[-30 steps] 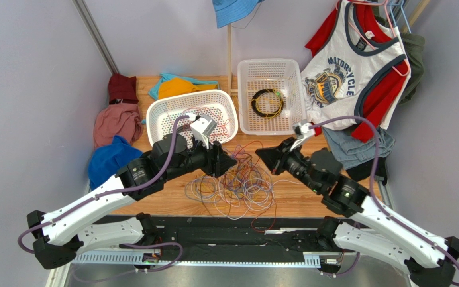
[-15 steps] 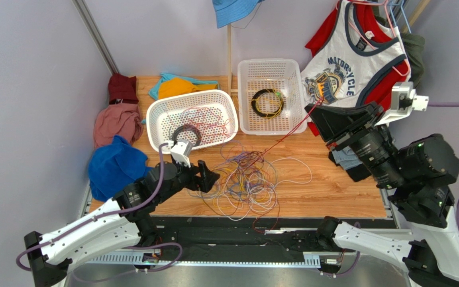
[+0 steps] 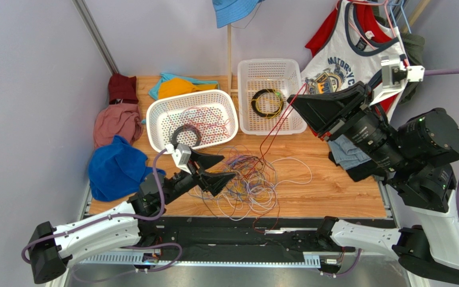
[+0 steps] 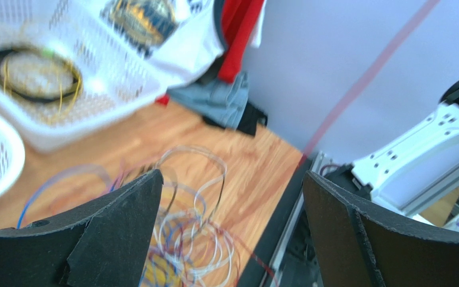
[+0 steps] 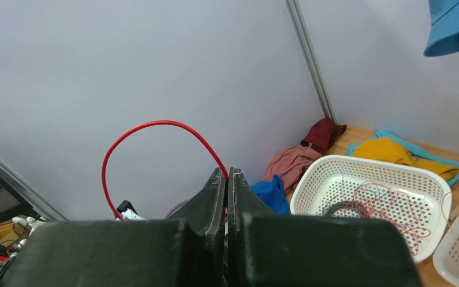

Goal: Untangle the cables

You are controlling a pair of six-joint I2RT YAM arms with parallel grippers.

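A tangle of thin cables, purple, white, red, orange and blue, lies on the wooden table in front of the baskets; it shows blurred in the left wrist view. My right gripper is raised high over the right basket and is shut on a red cable that hangs slack down to the tangle. In the right wrist view the red cable loops out from between the closed fingers. My left gripper is open and empty, well above the left edge of the tangle.
A white basket at the left holds a black coil and some red strands. A second white basket holds a black and yellow coil. Clothes lie at the left and hang at the right.
My right gripper has lifted the red cable up and to the right, then swung back left over the right basket. My left gripper stayed over the tangle and opened wide.
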